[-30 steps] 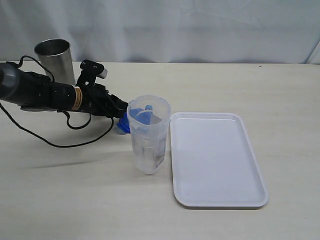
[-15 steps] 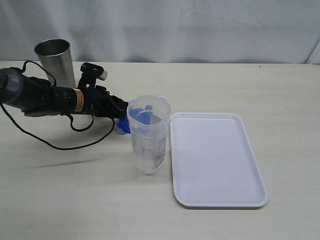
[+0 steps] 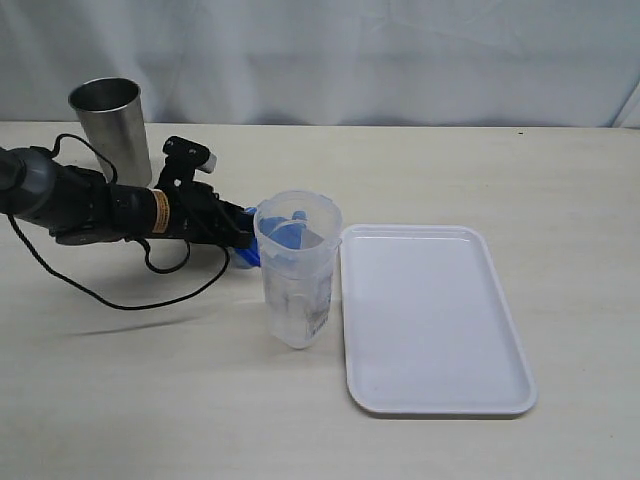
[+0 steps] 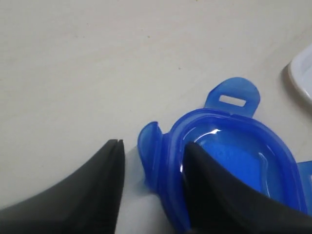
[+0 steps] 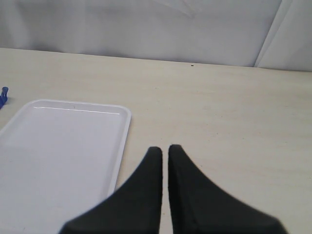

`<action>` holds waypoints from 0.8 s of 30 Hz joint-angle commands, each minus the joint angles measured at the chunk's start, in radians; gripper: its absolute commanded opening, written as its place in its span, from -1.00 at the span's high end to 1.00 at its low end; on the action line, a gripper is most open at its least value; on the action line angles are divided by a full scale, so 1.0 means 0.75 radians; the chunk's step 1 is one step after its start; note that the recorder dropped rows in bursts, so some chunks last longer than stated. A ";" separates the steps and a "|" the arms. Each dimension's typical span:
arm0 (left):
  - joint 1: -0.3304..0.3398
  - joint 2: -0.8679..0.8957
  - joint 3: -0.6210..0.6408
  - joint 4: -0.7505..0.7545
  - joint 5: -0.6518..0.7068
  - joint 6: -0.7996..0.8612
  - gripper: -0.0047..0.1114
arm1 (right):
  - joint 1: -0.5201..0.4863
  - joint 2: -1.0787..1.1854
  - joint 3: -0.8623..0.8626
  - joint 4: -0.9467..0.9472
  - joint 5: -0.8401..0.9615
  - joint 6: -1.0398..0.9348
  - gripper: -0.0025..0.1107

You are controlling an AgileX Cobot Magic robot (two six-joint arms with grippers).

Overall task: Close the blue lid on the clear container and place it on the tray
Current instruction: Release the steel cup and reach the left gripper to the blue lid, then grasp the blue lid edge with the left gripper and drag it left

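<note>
The blue lid (image 4: 234,146) lies upside down on the table, just behind and left of the clear container (image 3: 297,280), through whose wall some blue shows. My left gripper (image 4: 153,144) is open and straddles the lid's rim. One finger sits inside the lid's hollow, the other outside it with a gap to a side flap. In the exterior view the left gripper (image 3: 243,240) lies low, touching the lid (image 3: 247,254). The white tray (image 3: 430,320) lies right of the container with nothing on it. My right gripper (image 5: 165,148) is shut on nothing beside the tray (image 5: 58,146).
A grey steel tumbler (image 3: 110,120) stands at the back left, behind the left arm. The arm's black cable (image 3: 150,290) loops over the table in front of it. A white curtain backs the table.
The left arm has sunk lower toward the table, with its gripper staying at the lid. The container, tray and tumbler have not moved.
</note>
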 commanded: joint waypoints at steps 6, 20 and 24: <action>-0.008 0.003 -0.009 -0.025 -0.056 0.008 0.56 | -0.008 -0.007 0.003 0.001 0.002 -0.001 0.88; -0.008 -0.004 -0.009 -0.030 -0.059 0.006 0.92 | -0.008 -0.007 0.003 0.001 0.002 -0.001 0.88; -0.003 -0.047 0.007 0.032 0.069 0.004 0.92 | -0.008 -0.007 0.003 0.001 0.002 -0.001 0.88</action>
